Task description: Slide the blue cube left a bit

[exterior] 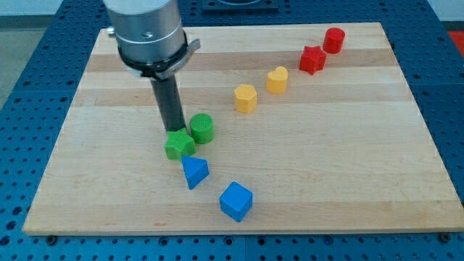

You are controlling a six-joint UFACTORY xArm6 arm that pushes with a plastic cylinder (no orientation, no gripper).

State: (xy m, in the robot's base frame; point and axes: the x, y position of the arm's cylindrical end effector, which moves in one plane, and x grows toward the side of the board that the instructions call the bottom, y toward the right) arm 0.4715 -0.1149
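Note:
The blue cube (236,201) sits on the wooden board (348,167) near the view's bottom, a little right of centre. A blue triangular block (193,172) lies just up and left of it. My tip (175,131) is at the upper edge of a green star block (178,145), well up and left of the blue cube. A green cylinder (202,128) stands right next to the rod on its right side.
A yellow hexagonal block (246,98) and a yellow heart block (277,80) lie above centre. A red star block (312,59) and a red cylinder (333,40) are at the view's top right. The blue perforated table (29,123) surrounds the board.

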